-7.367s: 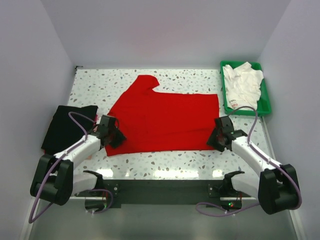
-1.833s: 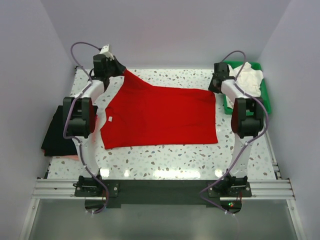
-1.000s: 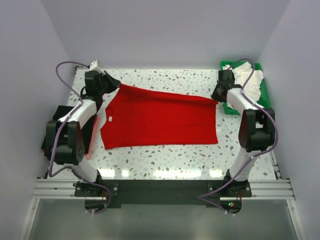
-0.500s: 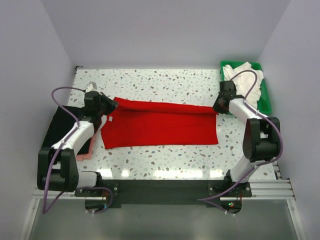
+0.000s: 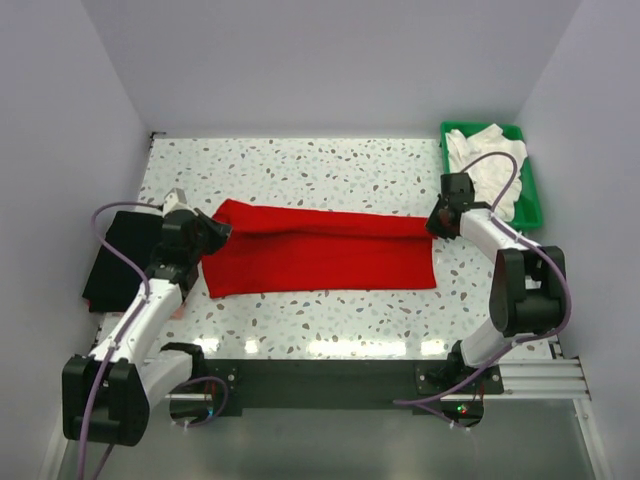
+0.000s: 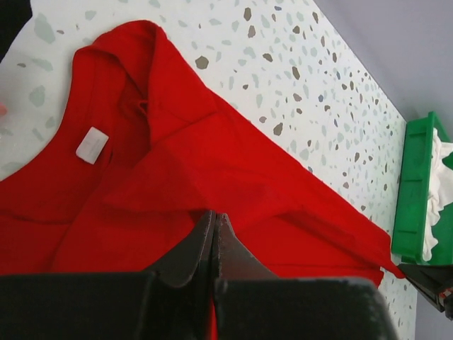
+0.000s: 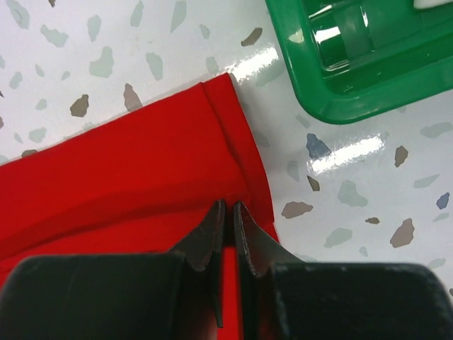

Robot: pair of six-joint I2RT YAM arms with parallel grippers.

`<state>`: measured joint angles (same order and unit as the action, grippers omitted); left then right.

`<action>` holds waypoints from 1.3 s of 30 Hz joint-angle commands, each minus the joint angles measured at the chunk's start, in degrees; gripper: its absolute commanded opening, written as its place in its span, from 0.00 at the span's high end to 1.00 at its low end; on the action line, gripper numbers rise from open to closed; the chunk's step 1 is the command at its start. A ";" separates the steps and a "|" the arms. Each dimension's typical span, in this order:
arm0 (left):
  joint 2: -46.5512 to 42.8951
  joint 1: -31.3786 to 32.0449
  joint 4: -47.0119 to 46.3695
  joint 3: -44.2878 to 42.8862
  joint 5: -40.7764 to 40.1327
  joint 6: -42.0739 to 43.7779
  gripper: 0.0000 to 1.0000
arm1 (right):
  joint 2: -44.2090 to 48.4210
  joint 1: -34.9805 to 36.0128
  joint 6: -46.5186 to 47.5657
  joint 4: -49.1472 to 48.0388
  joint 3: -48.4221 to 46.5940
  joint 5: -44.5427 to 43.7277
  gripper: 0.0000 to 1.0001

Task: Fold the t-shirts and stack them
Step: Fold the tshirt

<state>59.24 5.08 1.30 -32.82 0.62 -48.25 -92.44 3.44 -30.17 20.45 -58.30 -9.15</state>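
Speckled table (image 5: 330,165), white walls on three sides.

Left gripper (image 6: 214,219): jaws pressed together on a pinch of the red t-shirt (image 5: 320,255), at its collar end toward the table's left edge. Neck label (image 6: 92,144) shows just beyond the fingertips.

Right gripper (image 7: 228,212): jaws all but together, clamped on the hem corner at the opposite end, toward the right edge, just short of the green tray (image 5: 535,205).

Key relation: the shirt's long axis runs left to right, parallel to the near edge. The grippers hold its two ends, one arm each, so neither arm is nearer. Both pinches are on the far-side layer, which is doubled over the body. The rest of the cloth lies flat on the table, toward the near edge from both grippers.

My read: the held layer is already over the lower one, and next is to let go.

Further out: black t-shirt (image 5: 118,255) at the left edge, just beside the left arm. White t-shirts (image 5: 485,165) are piled in the tray at the far right corner. Neither looks to be in the path.
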 commanded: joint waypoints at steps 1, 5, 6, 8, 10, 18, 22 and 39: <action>-3.52 0.54 1.69 2.32 -1.94 -0.97 1.00 | 2.71 -0.19 -1.11 -1.99 0.91 0.01 0.95; -4.84 0.63 2.57 4.60 -1.77 -0.97 1.00 | 3.32 -0.10 -1.73 -2.61 2.40 0.71 0.94; -5.19 0.63 2.74 5.39 -1.77 -0.88 1.00 | 3.58 -0.19 -1.73 -2.78 2.67 0.80 0.94; -5.45 0.63 3.18 5.92 -2.38 -0.97 1.00 | 3.85 -0.19 -1.91 -3.13 3.63 0.80 0.92; -5.89 0.63 4.23 6.36 -2.82 -1.15 1.00 | 4.29 -0.28 -1.82 -3.13 4.25 0.97 0.89; -7.65 0.63 5.99 8.38 -3.17 -0.97 1.00 | 7.45 -0.28 -2.17 -3.75 7.24 3.08 0.73; -7.04 0.63 6.17 9.00 -2.56 -1.06 1.00 | 9.29 -0.19 -1.82 -2.78 7.76 3.61 0.63; -6.95 0.63 6.00 9.70 -2.82 -1.94 0.80 | 14.05 3.49 -1.91 -4.10 10.06 8.01 0.60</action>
<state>52.49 5.39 8.27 -23.46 -1.54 -48.99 -77.25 4.73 -31.77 18.13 -46.13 -1.98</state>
